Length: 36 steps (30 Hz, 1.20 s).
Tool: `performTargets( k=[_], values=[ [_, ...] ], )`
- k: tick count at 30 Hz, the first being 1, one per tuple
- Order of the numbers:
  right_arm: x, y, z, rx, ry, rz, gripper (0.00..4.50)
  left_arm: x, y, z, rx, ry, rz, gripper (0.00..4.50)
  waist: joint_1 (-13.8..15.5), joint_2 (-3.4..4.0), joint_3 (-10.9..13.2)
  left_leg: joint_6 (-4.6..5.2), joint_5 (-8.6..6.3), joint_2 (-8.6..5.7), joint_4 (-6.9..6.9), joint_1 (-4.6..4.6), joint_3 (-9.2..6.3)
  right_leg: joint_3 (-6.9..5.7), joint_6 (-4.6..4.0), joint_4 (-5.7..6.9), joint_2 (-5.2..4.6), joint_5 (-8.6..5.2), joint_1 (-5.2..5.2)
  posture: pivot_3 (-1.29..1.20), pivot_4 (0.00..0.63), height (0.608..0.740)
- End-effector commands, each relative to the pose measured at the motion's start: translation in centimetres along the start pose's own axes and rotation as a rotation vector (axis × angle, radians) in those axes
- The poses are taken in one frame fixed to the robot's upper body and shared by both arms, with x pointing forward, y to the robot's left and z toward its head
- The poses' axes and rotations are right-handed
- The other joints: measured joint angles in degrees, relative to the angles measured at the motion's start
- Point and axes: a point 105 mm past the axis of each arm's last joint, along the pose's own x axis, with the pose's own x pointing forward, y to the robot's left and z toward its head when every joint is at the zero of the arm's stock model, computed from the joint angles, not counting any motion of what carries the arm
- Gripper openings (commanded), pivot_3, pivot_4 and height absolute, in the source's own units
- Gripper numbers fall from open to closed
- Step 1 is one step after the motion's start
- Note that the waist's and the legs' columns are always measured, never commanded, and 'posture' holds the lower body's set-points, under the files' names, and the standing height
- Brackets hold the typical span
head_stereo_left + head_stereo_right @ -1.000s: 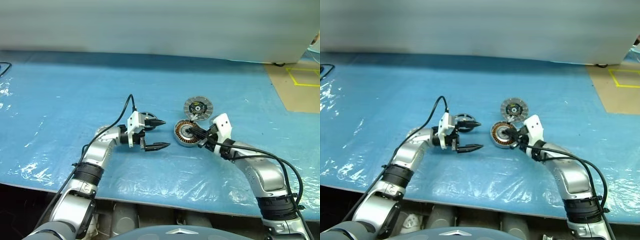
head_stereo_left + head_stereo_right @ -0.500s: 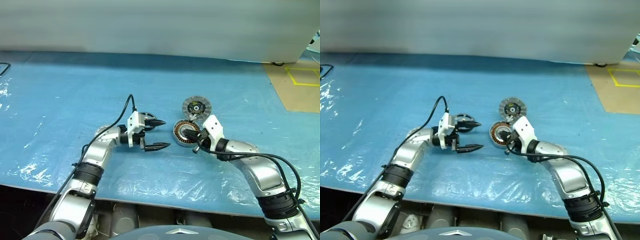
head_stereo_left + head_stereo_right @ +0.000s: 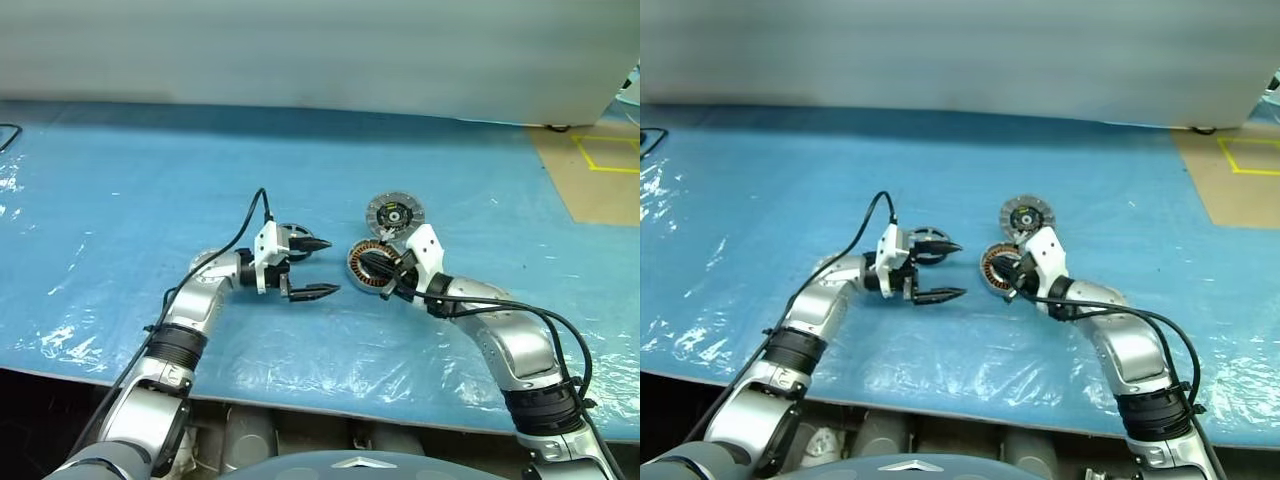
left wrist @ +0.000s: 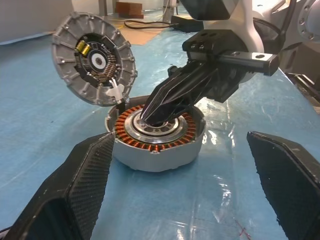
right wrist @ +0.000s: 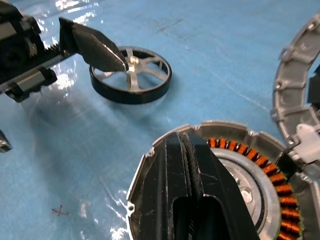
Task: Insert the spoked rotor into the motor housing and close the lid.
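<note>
Left eye view: the rotor [image 3: 291, 233] lies flat behind the open left gripper [image 3: 316, 268], well left of the housing [image 3: 370, 267], where the shut right gripper [image 3: 374, 266] rests.

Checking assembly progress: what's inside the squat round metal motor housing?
Inside the motor housing: copper windings ringing a silvery core. The shut right gripper covers its centre. The dark spoked rotor lies apart on the blue sheet.

Blue sheet [image 3: 150, 180] — spoked rotor [image 5: 131, 75], motor housing [image 4: 159, 142] on it.
</note>
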Motion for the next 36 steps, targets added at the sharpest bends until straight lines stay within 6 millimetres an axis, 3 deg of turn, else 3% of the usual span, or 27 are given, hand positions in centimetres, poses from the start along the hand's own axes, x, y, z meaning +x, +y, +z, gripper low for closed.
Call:
performTargets(
  k=[1, 13, 23, 29, 36],
  values=[
    [-0.8, 0.0, 2.0, -0.059, -0.046, 0.017, 0.01, -1.0, 1.4, 1.7, 0.024, -0.032, 0.033, 4.50, -0.01, 0.00, 0.00, 0.00, 0.00, -0.01, 0.00, 0.01, 0.00, 0.01, 0.00, 0.00, 0.00, 0.00, 0.00, 0.00, 0.150, 0.740],
    [-1.0, 0.7, 1.7, -0.121, 0.000, 0.053, 0.01, -4.1, 5.2, 0.8, 0.000, 0.129, 0.114, 4.50, 0.00, 0.00, 0.00, 0.00, 0.00, -0.01, -0.01, 0.00, -0.02, 0.00, 0.00, -0.01, 0.02, 0.00, 0.00, 0.00, 0.150, 0.740],
    [-0.4, 2.4, 0.7, -0.099, 0.006, 0.066, 0.01, -5.1, 7.6, 2.2, -0.131, 0.242, 0.048, 4.50, 0.16, -0.01, 0.00, -0.01, 0.01, -0.06, -0.03, -0.06, -0.07, -0.05, 0.01, -0.07, 0.00, 0.00, 0.01, 0.00, 0.150, 0.740],
    [-0.1, 3.4, 0.4, -0.071, -0.007, 0.056, 0.00, -4.9, 7.8, 2.9, -0.161, 0.328, -0.021, 2.59, 0.09, -0.01, 0.01, -0.02, 0.01, -0.06, -0.07, -0.06, -0.09, -0.06, 0.01, -0.09, 0.01, 0.00, 0.01, 0.00, 0.150, 0.740],
    [0.3, 4.6, 0.0, -0.040, -0.019, 0.047, 0.00, -5.1, 8.5, 3.2, -0.177, 0.493, -0.031, 2.59, 0.17, -0.04, 0.03, -0.02, 0.00, -0.07, -0.11, -0.07, -0.12, -0.10, 0.01, -0.12, 0.00, 0.00, 0.02, 0.00, 0.150, 0.740]
  ],
)
